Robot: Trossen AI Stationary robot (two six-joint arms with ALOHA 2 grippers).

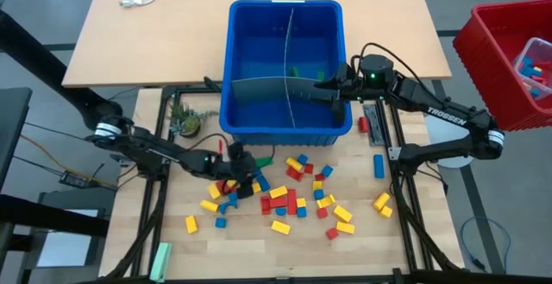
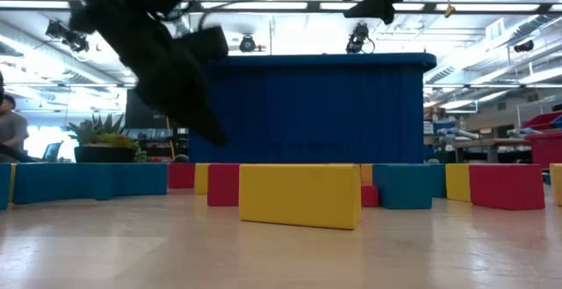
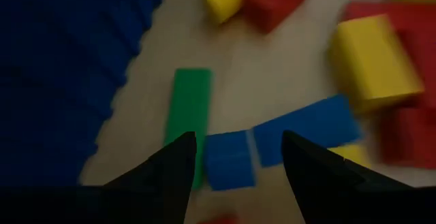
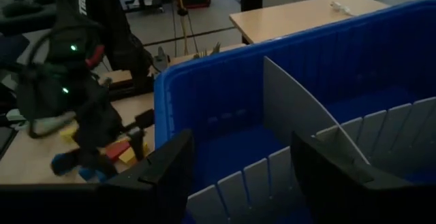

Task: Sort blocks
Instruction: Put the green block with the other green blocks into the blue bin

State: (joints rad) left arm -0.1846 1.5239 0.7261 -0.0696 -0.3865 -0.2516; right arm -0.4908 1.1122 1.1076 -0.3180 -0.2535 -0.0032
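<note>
Two left fingers (image 3: 174, 173) stand apart, grasping nothing, low over a blue block (image 3: 228, 159) beside a green block (image 3: 189, 108). Left gripper (image 1: 244, 179) sits at the pile's near-bin edge. Blocks (image 1: 293, 199) lie scattered on the worktop (image 1: 362, 241) in front of the bin (image 1: 287, 130). Right gripper (image 1: 317, 92) hangs over the bin, fingers (image 4: 167, 176) apart, empty, above grey dividers (image 4: 293, 112).
</note>
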